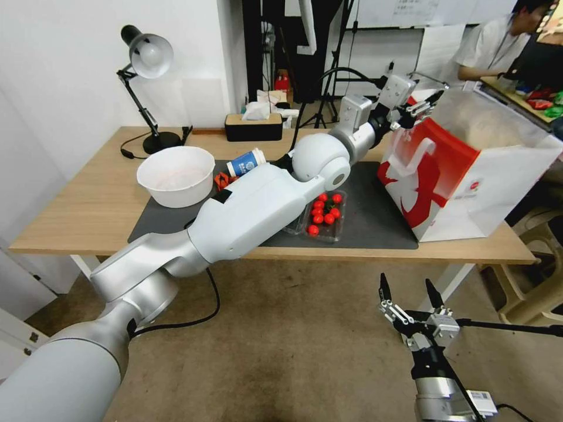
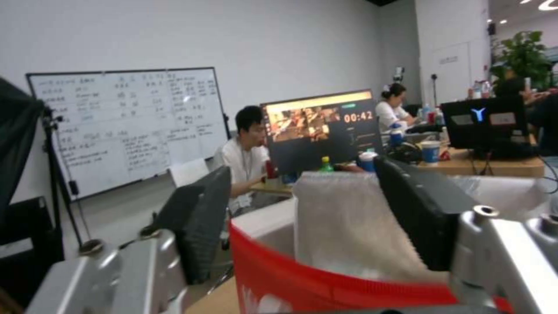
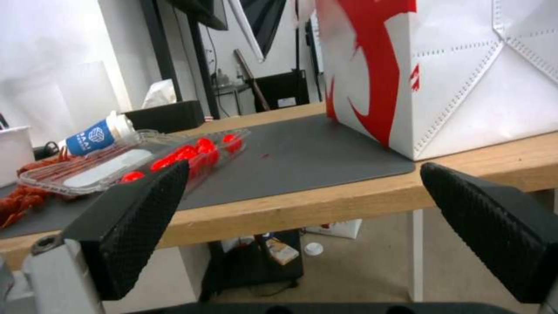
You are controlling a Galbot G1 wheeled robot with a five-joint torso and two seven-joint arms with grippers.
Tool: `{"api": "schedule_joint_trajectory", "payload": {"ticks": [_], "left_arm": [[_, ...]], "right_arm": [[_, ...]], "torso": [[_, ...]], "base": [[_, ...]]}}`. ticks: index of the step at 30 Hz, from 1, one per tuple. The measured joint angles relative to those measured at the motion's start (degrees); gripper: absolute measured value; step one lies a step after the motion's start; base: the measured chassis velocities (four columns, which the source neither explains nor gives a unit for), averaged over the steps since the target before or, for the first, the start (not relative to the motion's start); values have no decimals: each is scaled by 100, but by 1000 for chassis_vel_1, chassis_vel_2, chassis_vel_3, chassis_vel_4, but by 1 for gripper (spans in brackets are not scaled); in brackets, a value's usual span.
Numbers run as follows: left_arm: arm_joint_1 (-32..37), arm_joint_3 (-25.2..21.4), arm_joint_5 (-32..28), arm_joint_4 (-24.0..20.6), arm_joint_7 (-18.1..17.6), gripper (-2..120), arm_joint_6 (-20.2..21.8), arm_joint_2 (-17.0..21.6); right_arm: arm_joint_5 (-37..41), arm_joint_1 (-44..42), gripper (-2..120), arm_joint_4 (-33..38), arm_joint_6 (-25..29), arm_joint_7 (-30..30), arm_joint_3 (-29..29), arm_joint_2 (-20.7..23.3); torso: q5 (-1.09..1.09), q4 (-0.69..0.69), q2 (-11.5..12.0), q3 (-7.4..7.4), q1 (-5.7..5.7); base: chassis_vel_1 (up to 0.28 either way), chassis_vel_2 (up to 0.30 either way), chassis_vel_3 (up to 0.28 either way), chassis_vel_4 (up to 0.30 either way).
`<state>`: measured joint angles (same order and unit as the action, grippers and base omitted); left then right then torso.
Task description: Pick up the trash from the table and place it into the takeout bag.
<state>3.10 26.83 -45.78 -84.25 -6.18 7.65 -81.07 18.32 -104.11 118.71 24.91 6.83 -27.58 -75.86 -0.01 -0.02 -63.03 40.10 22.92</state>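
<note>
My left gripper point(image 1: 423, 105) point(image 2: 314, 218) is open over the top left rim of the takeout bag point(image 1: 469, 170), nothing between its fingers point(image 2: 200, 218); the bag's red edge point(image 2: 325, 283) and silver lining lie just below them. The bag point(image 3: 465, 74) stands on the table point(image 1: 76, 211) at the right end of the dark mat point(image 1: 375, 223). Trash lies on the mat: a blue-and-white paper cup point(image 1: 246, 162) point(image 3: 96, 135) on its side, a clear tray of red tomatoes point(image 1: 324, 215) point(image 3: 174, 157), and a crumpled red piece point(image 1: 221, 180). My right gripper point(image 1: 409, 287) point(image 3: 302, 209) is held open in front of the table's front edge.
A white bowl point(image 1: 176, 174) stands on the mat's left end. A desk lamp point(image 1: 146, 58) and a black tissue box point(image 1: 253, 126) are at the back of the table. My left arm point(image 1: 258, 205) stretches across the mat's middle. A beige stool point(image 1: 539, 281) stands right of the table.
</note>
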Motion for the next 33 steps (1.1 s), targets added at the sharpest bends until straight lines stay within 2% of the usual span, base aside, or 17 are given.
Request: {"api": "schedule_joint_trajectory", "payload": {"ticks": [1, 4, 5, 7, 12, 15, 16, 18, 19, 21, 22, 23, 26, 27, 29, 30, 33], "left_arm": [[0, 0, 0, 0, 0, 70, 0, 0], [588, -270, -10, -352, -104, 84, 8, 411], [588, -270, -10, -352, -104, 84, 8, 411], [1104, -556, 54, -662, -137, 94, -4, 741], [1660, -886, 241, -1011, -137, 99, -45, 1119], [2810, -1592, 553, -1640, -12, 100, -160, 1713], [2810, -1592, 553, -1640, -12, 100, -160, 1713], [3407, -2030, 641, -1903, 48, 100, -200, 1882], [3407, -2030, 641, -1903, 48, 100, -200, 1882], [4110, -2633, 855, -2233, 146, 100, -239, 2030], [4110, -2633, 855, -2233, 146, 100, -239, 2030], [4513, -2961, 1041, -2386, 177, 100, -311, 2089], [5616, -3587, 1486, -2644, 193, 100, -776, 2128], [5616, -3587, 1486, -2644, 193, 100, -776, 2128], [6464, -4102, 1907, -2788, 189, 100, -1129, 2038], [6464, -4102, 1907, -2788, 189, 100, -1129, 2038], [7354, -4727, 2361, -2968, 177, 100, -1589, 1814]], "right_arm": [[0, 0, 100, 0, 0, 0, 0, 0], [-6, 4, 100, 24, 0, -2, 20, -41], [-6, 4, 100, 24, 0, -2, 20, -41], [-5, 6, 100, 27, 0, -5, 38, -56], [-5, 6, 100, 28, 0, -6, 49, -72], [-12, 22, 100, 9, 1, -11, 116, -50], [-12, 22, 100, 9, 1, -11, 116, -50], [-20, 38, 100, -3, 1, -12, 152, -28], [-20, 38, 100, -3, 1, -12, 152, -28], [-29, 40, 100, -4, 1, -13, 172, 10], [-29, 40, 100, -4, 1, -13, 172, 10], [-30, 41, 100, -3, 1, -14, 176, 34], [-28, 38, 100, -1, 1, -14, 178, 80], [-28, 38, 100, -1, 1, -14, 178, 80], [-23, 36, 100, 8, 1, -13, 175, 116], [-23, 36, 100, 8, 1, -13, 175, 116], [-17, 33, 100, 37, 1, -10, 175, 172]], "torso": [[0, 0, 0, 0, 0], [-1, 1, 0, 0, 0], [-1, 1, 0, 0, 0], [-2, 2, 0, 0, 0], [-3, 2, 0, 0, 0], [-2, 2, 0, 0, 0], [-2, 2, 0, 0, 0], [-1, 1, 0, 0, 0], [-1, 1, 0, 0, 0], [-1, 0, 0, 0, 0], [-1, 0, 0, 0, 0], [3, 1, -1, -1, -1], [-2, 1, 0, -1, -1], [-2, 1, 0, -1, -1], [-2, 4, 0, 0, -1], [-2, 4, 0, 0, -1], [-1, 0, 0, -1, -1]], "base": [[0, 0, 0, 0], [0, 0, 0, 0], [0, 0, 0, 0], [0, 0, 0, 0], [0, 0, 0, 0], [0, 0, 0, 0], [0, 0, 0, 0], [0, 0, 0, 0], [0, 0, 0, 0], [0, 0, 0, 0], [0, 0, 0, 0], [0, 0, 0, 0], [0, 0, 0, 0], [0, 0, 0, 0], [0, 0, 0, 0], [0, 0, 0, 0], [0, 0, 0, 0]]}}
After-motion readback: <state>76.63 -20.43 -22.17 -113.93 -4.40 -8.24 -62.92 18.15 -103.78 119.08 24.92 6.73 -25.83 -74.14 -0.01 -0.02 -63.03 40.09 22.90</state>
